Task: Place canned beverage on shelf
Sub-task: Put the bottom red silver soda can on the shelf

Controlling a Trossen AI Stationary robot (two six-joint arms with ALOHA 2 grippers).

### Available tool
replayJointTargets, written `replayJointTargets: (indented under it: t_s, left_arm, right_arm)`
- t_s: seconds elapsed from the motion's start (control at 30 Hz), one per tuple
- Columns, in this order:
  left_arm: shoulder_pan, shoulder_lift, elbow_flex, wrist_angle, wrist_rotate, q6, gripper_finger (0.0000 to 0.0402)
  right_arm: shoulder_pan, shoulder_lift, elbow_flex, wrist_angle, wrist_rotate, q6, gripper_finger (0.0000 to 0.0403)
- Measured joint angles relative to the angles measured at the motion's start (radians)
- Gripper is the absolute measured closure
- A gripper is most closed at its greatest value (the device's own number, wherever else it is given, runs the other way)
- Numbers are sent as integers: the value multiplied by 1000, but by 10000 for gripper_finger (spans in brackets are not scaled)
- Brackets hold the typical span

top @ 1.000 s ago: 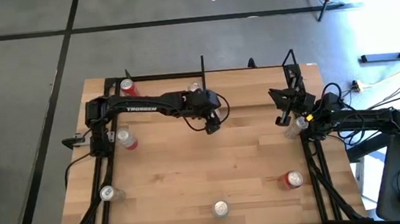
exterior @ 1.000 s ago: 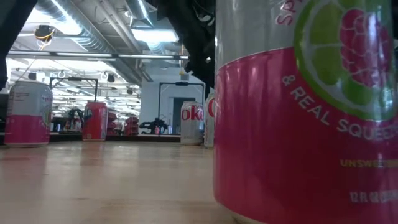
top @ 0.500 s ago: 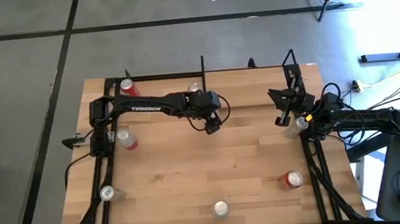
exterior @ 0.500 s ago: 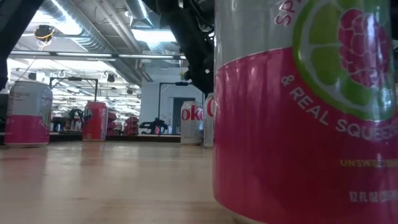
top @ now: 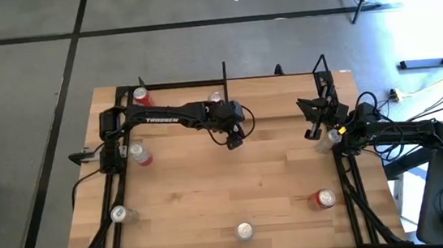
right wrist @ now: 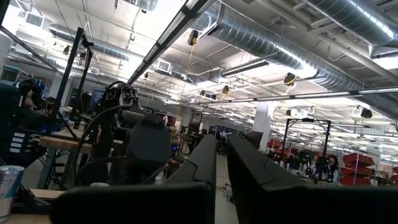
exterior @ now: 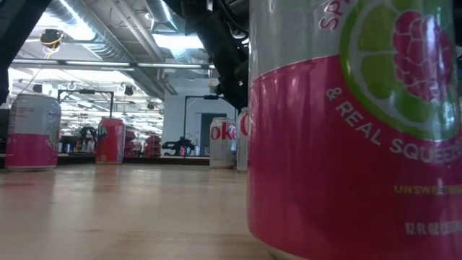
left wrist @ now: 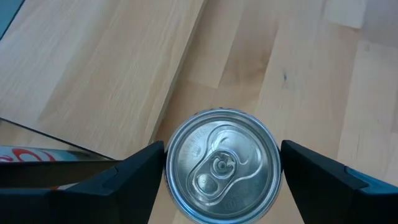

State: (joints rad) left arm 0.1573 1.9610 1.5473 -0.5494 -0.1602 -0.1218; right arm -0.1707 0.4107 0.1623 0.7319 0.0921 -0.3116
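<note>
high view: the left arm reaches from the left edge of the wooden table point(top: 236, 188) toward upper centre, its left gripper point(top: 234, 136) poised just below the shelf point(top: 226, 87), a light board framed by thin black uprights along the table's upper edge. left wrist view: the silver top of a can point(left wrist: 222, 165) sits between the two dark fingers point(left wrist: 134, 177), which stand just beside its rim on either side; whether they press the can cannot be told. a second can with red lettering point(left wrist: 37, 155) lies at the lower left of that picture, behind a thin black rod. high view again: one can point(top: 216, 98) stands at the shelf near the centre upright, a red can point(top: 141, 97) at the upper left, a pink can point(top: 138, 154) beside the left arm's base, a silver can point(top: 119, 214) at lower left, another point(top: 244, 232) at lower centre and a red one point(top: 324, 199) at lower right. the right gripper point(top: 314, 119) rests at the right edge; in the right wrist view its fingers point(right wrist: 205, 158) lie close together with a narrow gap, holding nothing. low view: a pink-and-silver can point(exterior: 354, 130) fills the right half.
</note>
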Motion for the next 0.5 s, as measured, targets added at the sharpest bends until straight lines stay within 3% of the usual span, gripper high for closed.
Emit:
replayJointTargets:
  t_s: [0.23, 0.5]
  left_arm:
    - [-7, 1, -2, 20, -12, -3, 95]
    - [-7, 7, -3, 19, 17, 1, 44]
  right_arm:
    - [0, 0, 0, 0, 0, 0, 375]
    - [0, 0, 0, 0, 0, 0, 375]
